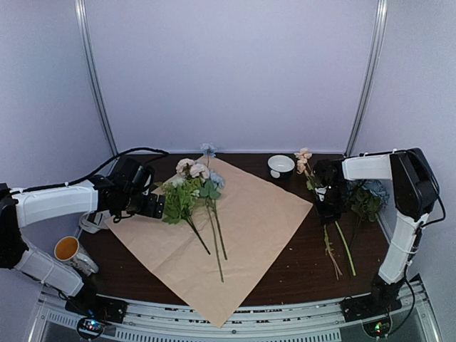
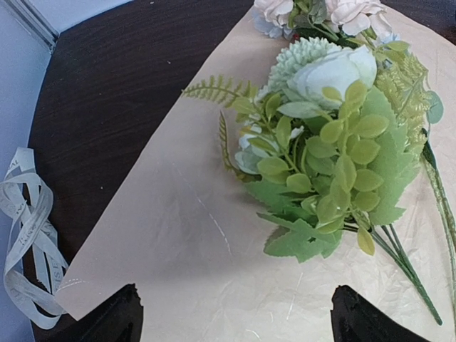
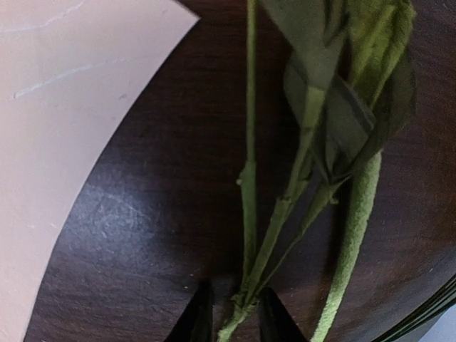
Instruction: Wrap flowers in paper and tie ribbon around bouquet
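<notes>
Early stage. The paper (image 1: 249, 228) lies flat and unfolded, tan face up. Some flowers (image 1: 189, 189) rest toward its 11 o'clock corner, while loose stems (image 3: 360, 214) lie on the worktop (image 1: 299, 271) at its 3 o'clock. My right gripper (image 3: 235, 320) stands narrow about those stems; whether it clamps them I cannot tell. My left gripper (image 2: 235, 320) is spread wide over the paper. The ribbon (image 2: 28, 235) lies at 9 o'clock, untouched. Gathering, wrapping and tying are outstanding.

Matt creased paper (image 1: 249, 214), dark wooden table (image 1: 299, 265)
</notes>
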Tool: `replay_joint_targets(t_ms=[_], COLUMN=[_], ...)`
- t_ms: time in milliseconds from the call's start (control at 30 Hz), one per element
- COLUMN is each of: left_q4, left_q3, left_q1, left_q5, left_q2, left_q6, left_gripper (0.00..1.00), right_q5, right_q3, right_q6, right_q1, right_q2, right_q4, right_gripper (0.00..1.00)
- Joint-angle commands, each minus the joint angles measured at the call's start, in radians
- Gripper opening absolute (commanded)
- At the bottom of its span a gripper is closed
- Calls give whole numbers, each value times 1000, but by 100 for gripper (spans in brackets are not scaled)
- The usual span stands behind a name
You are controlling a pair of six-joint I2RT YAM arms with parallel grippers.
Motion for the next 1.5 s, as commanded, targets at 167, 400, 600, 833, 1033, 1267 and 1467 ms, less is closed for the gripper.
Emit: replay_joint_targets(t_ms=[167, 400, 600, 833, 1033, 1267, 1467], left_q4=[-16, 78, 392, 601, 559, 594, 655], left_q3=[28, 1, -45, 113, 209, 210, 142], left_q1=[5, -8, -167, -340, -363, -363, -347], left_q5=[-15, 83, 325, 699, 710, 652, 588], left_q2=[-39, -182, -328, -144, -35, -34, -84], left_q6=[14, 42, 203, 298, 321, 303, 174], left_gripper=[95, 93, 85, 87, 76, 20, 0], right_q5=[19, 87, -128, -500, -526, -529, -423], right_q3=[-15, -11, -157, -153, 28, 85, 151], right_q6=[30, 28, -29, 277, 223, 144, 55], right_q1=[-49, -10, 229, 475, 597, 644, 620], right_q2=[-150, -467, -704, -571, -431, -409, -425], right_q4=[18, 148, 560, 1215, 1180, 1053, 844], right_gripper=[0, 0, 0, 0, 0, 0, 31])
